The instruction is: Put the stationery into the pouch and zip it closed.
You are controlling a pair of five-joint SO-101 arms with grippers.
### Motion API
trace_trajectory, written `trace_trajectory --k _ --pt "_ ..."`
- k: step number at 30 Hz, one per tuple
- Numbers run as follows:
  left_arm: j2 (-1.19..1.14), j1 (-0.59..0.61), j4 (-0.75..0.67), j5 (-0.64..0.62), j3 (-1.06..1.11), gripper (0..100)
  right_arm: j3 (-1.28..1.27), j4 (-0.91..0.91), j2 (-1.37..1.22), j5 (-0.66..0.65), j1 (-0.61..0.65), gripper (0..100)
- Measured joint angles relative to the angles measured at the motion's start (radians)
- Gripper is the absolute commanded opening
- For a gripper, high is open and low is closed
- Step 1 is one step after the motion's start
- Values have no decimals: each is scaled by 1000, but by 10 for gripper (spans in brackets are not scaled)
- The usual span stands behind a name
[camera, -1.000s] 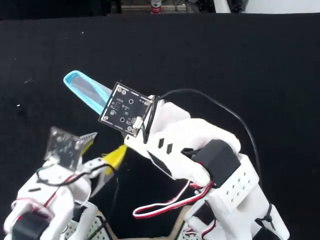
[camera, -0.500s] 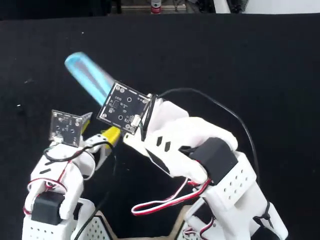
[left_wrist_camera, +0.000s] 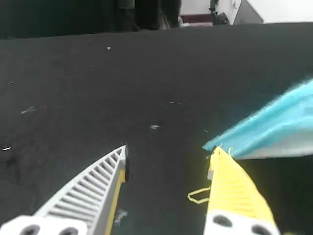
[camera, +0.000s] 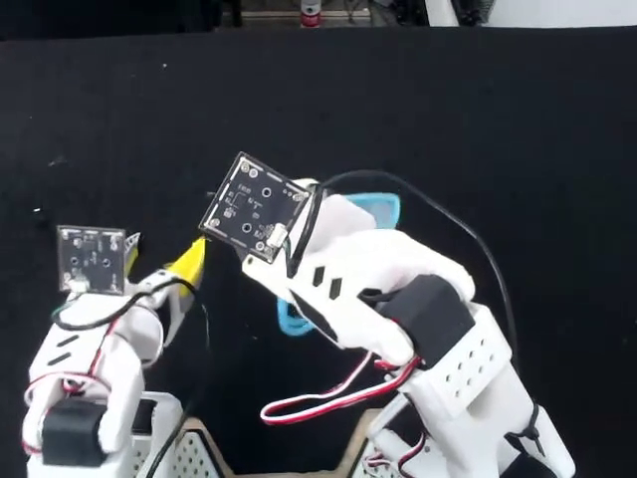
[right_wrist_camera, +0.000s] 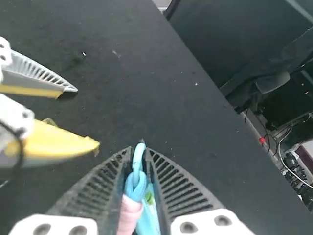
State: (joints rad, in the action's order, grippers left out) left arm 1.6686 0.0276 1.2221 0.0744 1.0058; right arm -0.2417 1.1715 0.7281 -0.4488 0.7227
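Observation:
My right gripper is shut on a light blue pouch, with a pink piece showing between the fingers under the fabric. In the high view the pouch hangs beneath the right arm, its blue edges showing on both sides of the arm. My left gripper stands open with nothing between its grey and yellow fingers. The pouch's blue end lies just past its yellow finger. In the high view that yellow finger sits left of the right arm's camera board.
A black cloth covers the table, with wide free room at the back and right. Both arm bases crowd the near edge. A dark room with cables and furniture lies beyond the table's far edge.
The pouch, which stuck out to the far left, has swung round and now hangs under the right arm. The left arm has drawn back to the left, away from the right gripper.

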Motion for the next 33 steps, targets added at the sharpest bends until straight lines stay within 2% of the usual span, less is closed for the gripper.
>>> trace_trajectory --k 3,7,14,19,26,33 --pt "0 -112 68 -2 -46 275 0 -9 0 -5 -2 11" --pt "0 -247 54 63 -48 274 0 -5 0 -6 -2 11" --pt "-5 -267 -60 169 -12 274 0 46 9 -6 -2 11" --pt "-6 -269 -84 233 -8 274 0 48 9 -6 -2 11" --pt "-6 -338 -114 324 9 274 0 91 9 -5 -72 11" --pt "-12 -439 -161 336 64 274 0 169 91 -8 -112 11"
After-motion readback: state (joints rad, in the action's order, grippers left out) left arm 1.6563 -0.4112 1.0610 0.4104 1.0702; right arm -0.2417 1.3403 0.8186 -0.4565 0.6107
